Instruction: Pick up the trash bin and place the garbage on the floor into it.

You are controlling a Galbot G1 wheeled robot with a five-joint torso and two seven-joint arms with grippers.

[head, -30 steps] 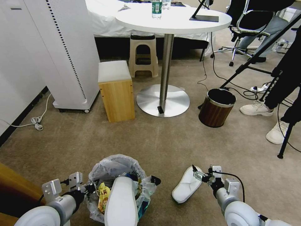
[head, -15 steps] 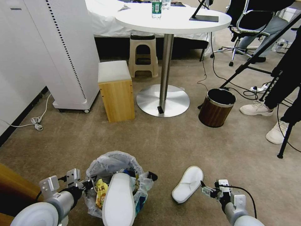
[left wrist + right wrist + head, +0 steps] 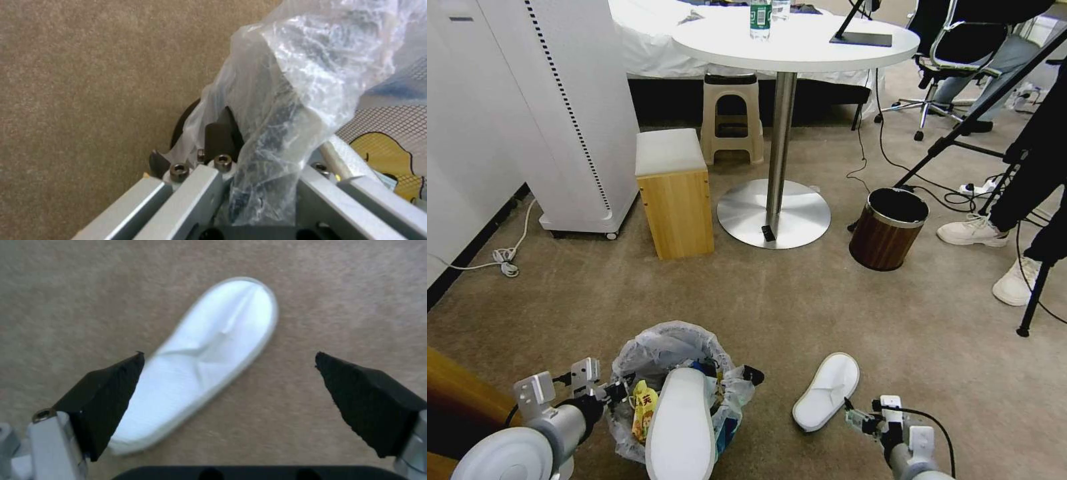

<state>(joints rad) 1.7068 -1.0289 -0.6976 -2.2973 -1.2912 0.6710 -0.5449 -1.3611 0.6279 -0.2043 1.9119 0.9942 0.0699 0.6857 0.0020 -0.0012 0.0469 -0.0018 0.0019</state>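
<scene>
Fingers (image 3: 106, 396) spread wide above white slipper (image 3: 209, 360).

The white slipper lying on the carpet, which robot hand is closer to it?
The right. The right gripper hangs open just beside the slipper on the carpet, not touching it. The left gripper is farther off, shut on the trash bin at its bag-covered rim.
</scene>
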